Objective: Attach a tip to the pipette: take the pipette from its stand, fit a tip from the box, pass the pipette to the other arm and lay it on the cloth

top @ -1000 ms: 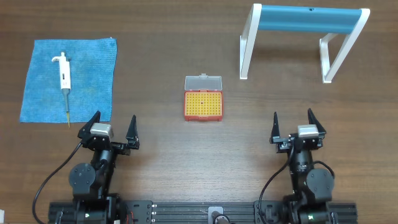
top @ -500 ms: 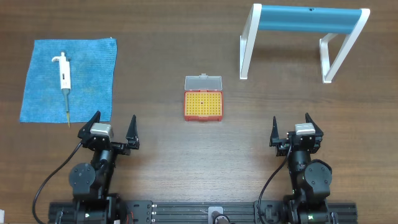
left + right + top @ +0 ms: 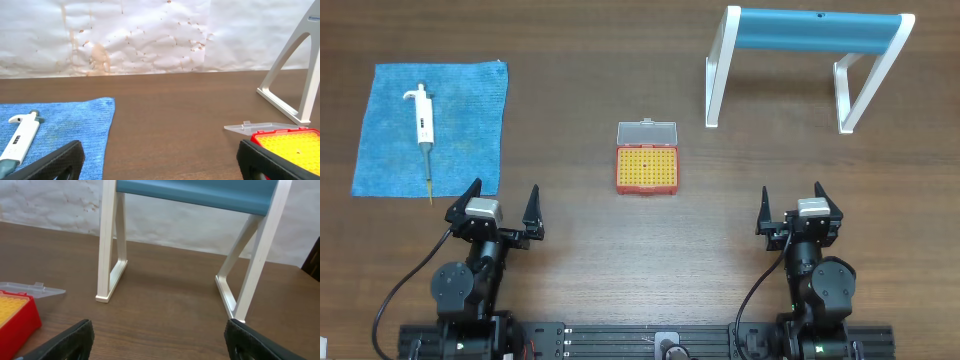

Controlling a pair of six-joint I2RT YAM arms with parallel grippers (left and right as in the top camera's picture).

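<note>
Only the right gripper (image 3: 791, 196) has stirred since the earlier frames, a slight sideways shift and back; the left gripper (image 3: 504, 190) and everything on the table (image 3: 620, 270) lie as before. From above, both grippers sit low near their bases with jaws spread wide and nothing between them. The pipette (image 3: 422, 125) lies on the blue cloth (image 3: 470, 110) at far left, its yellow tip (image 3: 428, 185) reaching the cloth's near edge. The box (image 3: 646, 170) of tips stands open mid-table, and the stand (image 3: 815, 30) is at far right. The left wrist view shows the pipette (image 3: 20, 142) resting on the cloth (image 3: 75, 125), with the box (image 3: 290, 145) well apart from it. The right wrist view faces the stand (image 3: 195, 192), with the box (image 3: 15, 315) off to one side.
</note>
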